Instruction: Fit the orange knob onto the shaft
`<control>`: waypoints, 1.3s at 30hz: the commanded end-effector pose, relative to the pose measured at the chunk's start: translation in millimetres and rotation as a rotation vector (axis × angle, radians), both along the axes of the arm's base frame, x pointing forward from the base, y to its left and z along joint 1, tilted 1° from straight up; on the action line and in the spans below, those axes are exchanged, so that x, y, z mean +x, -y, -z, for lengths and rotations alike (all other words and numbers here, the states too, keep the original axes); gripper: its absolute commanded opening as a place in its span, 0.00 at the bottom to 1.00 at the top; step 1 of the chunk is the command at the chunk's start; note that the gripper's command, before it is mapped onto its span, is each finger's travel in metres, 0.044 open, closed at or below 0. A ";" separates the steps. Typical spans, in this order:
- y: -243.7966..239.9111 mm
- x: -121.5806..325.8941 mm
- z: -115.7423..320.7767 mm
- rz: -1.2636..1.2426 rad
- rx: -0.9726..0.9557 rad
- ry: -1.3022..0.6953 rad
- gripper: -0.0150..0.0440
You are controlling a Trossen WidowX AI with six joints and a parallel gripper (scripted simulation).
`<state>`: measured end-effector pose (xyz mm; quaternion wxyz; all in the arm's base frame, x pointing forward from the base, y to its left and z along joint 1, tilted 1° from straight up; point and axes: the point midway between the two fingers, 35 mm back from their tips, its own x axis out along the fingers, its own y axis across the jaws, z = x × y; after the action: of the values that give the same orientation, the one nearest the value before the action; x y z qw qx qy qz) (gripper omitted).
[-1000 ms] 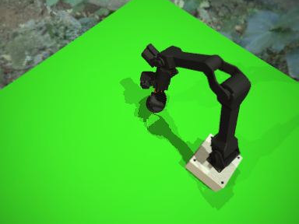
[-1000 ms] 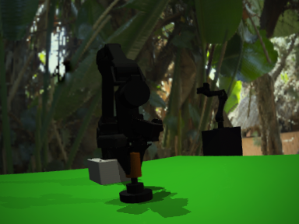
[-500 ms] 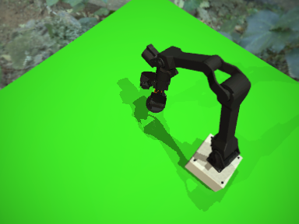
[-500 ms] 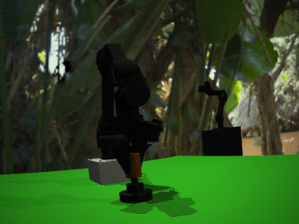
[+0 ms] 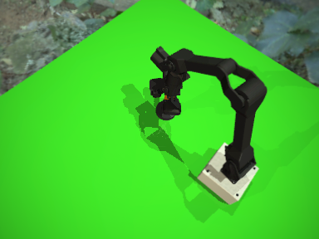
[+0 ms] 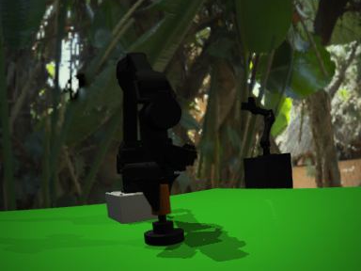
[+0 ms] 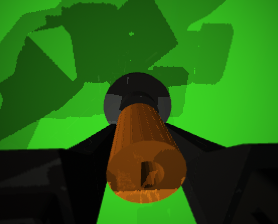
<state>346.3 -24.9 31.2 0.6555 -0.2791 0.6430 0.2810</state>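
The orange knob [image 6: 164,199] [image 7: 139,130] is upright, or nearly so, between the fingers of my gripper [image 6: 160,208] [image 7: 139,128], which is shut on it. In the top view only a sliver of the knob [image 5: 165,97] shows. The dark round pedestal [image 6: 152,238] [image 7: 112,105] [image 5: 162,114] stands directly below the knob. A short piece of the dark shaft [image 6: 163,218] shows between the knob's lower end and the pedestal's raised step. The knob's lower end is above the pedestal, not down on it. Its top shows a hole with a dark part. The shaft's flat side is hidden.
The arm's pale base block [image 5: 217,184] [image 6: 128,209] sits on the green surface [image 5: 83,149]. The arm arches over from it to the pedestal. A dark box [image 6: 268,170] with a small dark arm-like shape on it stands in the background of the exterior view.
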 end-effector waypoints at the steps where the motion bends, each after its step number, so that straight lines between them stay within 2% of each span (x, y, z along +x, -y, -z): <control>1: 0.8 6.2 -4.5 -0.025 -0.003 0.016 0.25; 26: 0.7 6.7 -3.2 -0.025 -0.003 0.016 0.25; 33: 0.5 3.9 -4.6 -0.224 -0.008 0.017 0.25; 39: 0.3 1.6 -2.4 -0.235 -0.008 0.017 0.25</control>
<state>349.7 -25.1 33.6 0.6250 -0.3499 0.6059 0.3461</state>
